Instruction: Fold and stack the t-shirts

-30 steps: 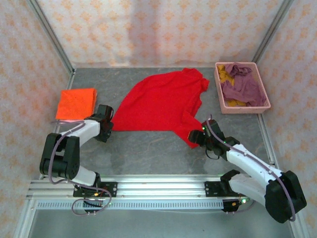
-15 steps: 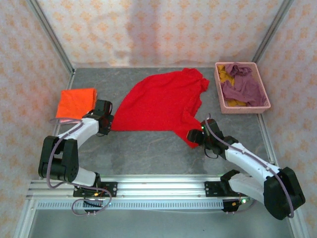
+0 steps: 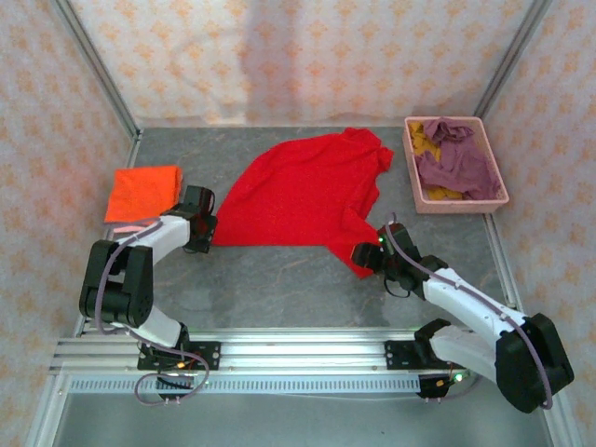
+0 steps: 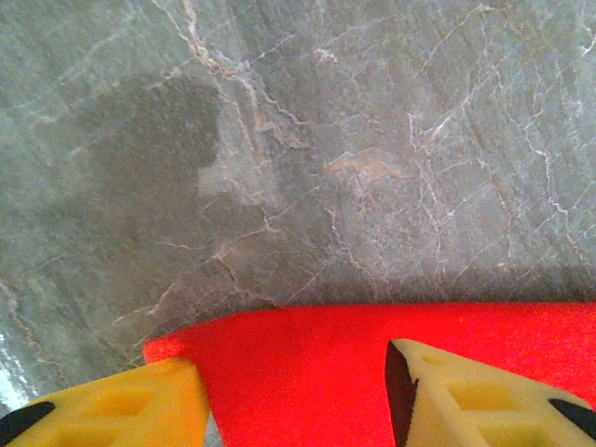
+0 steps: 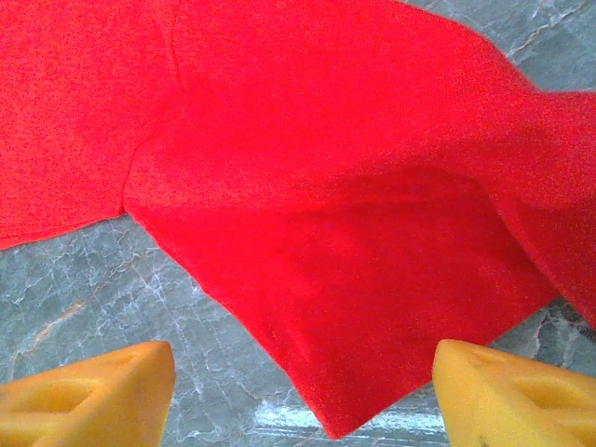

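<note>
The t-shirts are lying on a grey, marble-veined tabletop enclosed by pale walls with an orange pattern. Four are showing. One red t-shirt is sprawling unfolded at the centre, and one orange t-shirt is sitting folded square at the left. One mauve t-shirt and one mustard t-shirt are bunching in the single pink basket at the right. The left end effector is straddling the red shirt's near-left corner, fingers spread. The right end effector is hovering spread over its near-right sleeve.
</note>
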